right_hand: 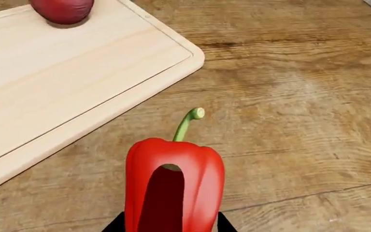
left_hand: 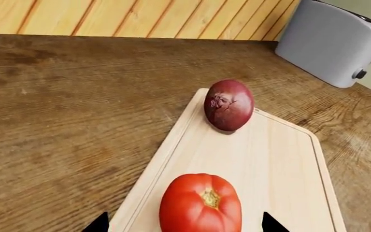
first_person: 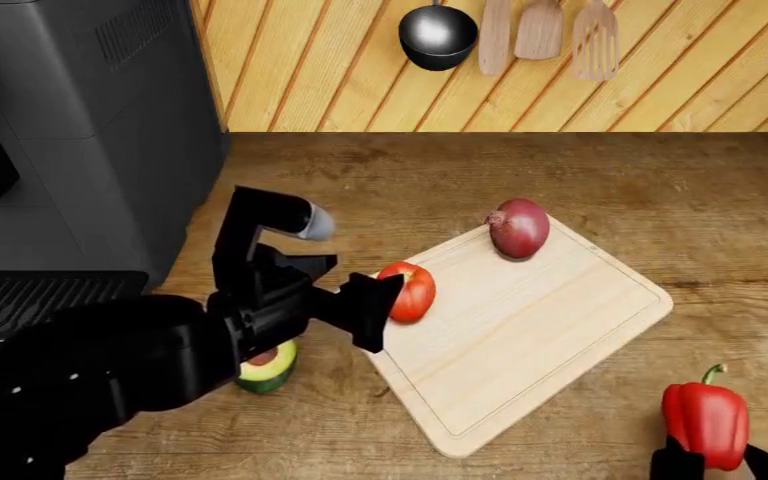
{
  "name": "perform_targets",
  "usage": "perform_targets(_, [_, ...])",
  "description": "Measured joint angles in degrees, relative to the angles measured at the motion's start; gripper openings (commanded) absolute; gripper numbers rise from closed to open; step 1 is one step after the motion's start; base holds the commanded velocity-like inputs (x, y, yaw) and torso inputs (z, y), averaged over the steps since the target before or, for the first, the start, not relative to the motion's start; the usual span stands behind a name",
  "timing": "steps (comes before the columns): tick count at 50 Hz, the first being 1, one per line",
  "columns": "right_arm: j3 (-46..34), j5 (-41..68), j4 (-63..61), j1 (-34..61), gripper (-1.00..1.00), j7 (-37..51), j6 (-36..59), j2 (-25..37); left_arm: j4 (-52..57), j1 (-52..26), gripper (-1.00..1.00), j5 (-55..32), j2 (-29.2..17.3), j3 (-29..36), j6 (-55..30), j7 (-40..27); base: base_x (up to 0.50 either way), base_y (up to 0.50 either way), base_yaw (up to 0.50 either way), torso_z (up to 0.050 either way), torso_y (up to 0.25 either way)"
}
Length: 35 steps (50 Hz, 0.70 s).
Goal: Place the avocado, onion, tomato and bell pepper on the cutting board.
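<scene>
The cutting board (first_person: pixel 544 320) carries onion (first_person: pixel 519 227) and tomato (first_person: pixel 412 291), the tomato between the left end effector's (left_hand: pixel 185 223) spread fingers; the right end effector (right_hand: pixel 170 223) grips the bell pepper (right_hand: pixel 174 186).

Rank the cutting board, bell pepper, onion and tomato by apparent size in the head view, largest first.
1. Cutting board
2. Bell pepper
3. Onion and tomato: about alike; the left gripper covers part of the tomato, so no ranking.
</scene>
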Motion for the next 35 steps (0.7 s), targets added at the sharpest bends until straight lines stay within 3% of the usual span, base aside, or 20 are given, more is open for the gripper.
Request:
perform_targets(14, [-3.92,1.63,-1.57,8.31,-1.00,1.39,-3.26,5.13,3.32,0.38,1.00,-2.73,-1.57,-1.77,-0.28,-2.81,0.00,0.00,0.00,0.000,0.000])
perform_targets(35, [-18.49,-4.39,3.85,28.52,-1.00,-6.61,-0.29,5.51,14.07,2.73,1.00,-13.82,-6.85,-7.06,-1.33,-15.39,0.00,0.00,0.00,0.000,0.000])
